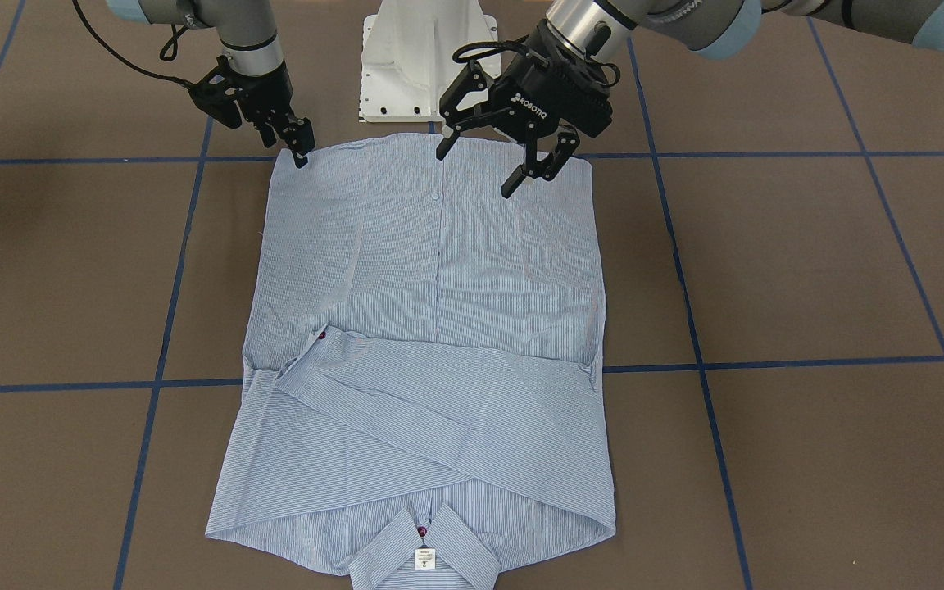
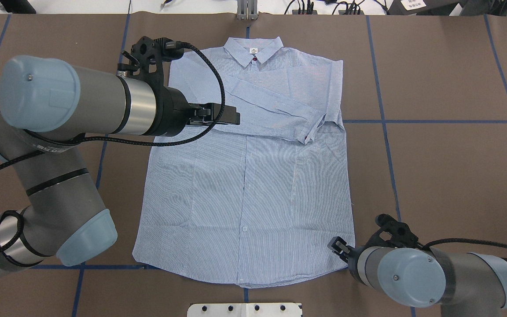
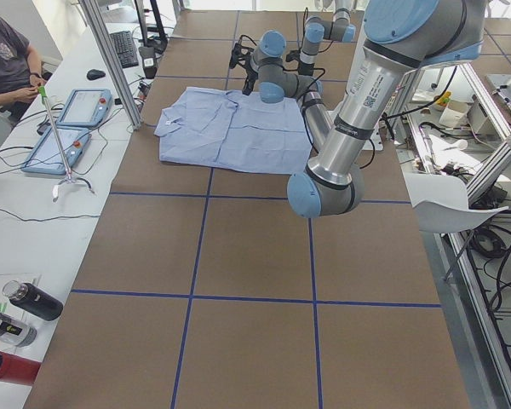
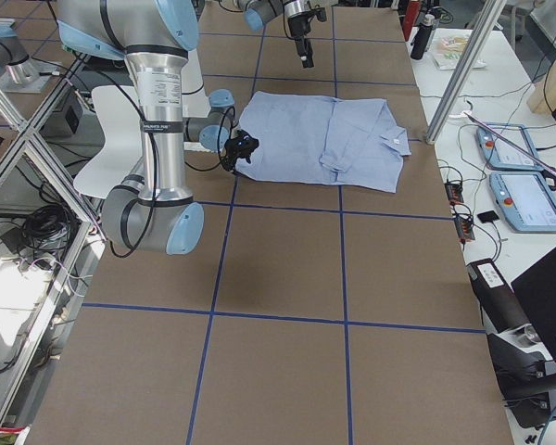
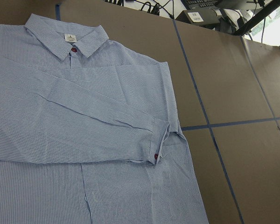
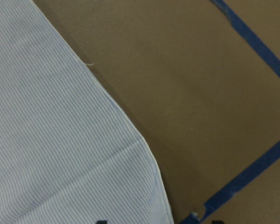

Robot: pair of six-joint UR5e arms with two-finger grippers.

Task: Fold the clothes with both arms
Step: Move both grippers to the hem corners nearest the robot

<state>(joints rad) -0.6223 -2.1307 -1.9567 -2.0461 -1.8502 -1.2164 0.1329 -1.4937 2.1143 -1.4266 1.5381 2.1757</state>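
The blue-and-white striped shirt [image 1: 439, 328] lies flat on the brown table, front up. Both sleeves are folded across the chest and the collar [image 2: 253, 48] is at the far side from the robot. My left gripper [image 1: 476, 172] is open and empty, held above the shirt's left half; in the overhead view it [image 2: 236, 118] sits over the folded sleeves. Its wrist view shows the collar, the neck label and a cuff [image 5: 158, 144]. My right gripper [image 1: 300, 152] is low at the shirt's near right hem corner [image 6: 149, 154], fingertips apart, holding nothing.
The white pedestal base [image 1: 427, 57] stands just behind the hem. Blue tape lines [image 2: 381, 123] cross the table. Operator desks with tablets [image 3: 68, 128] and bottles [image 3: 25, 302] run along the far long edge. A person [image 3: 4, 51] sits there.
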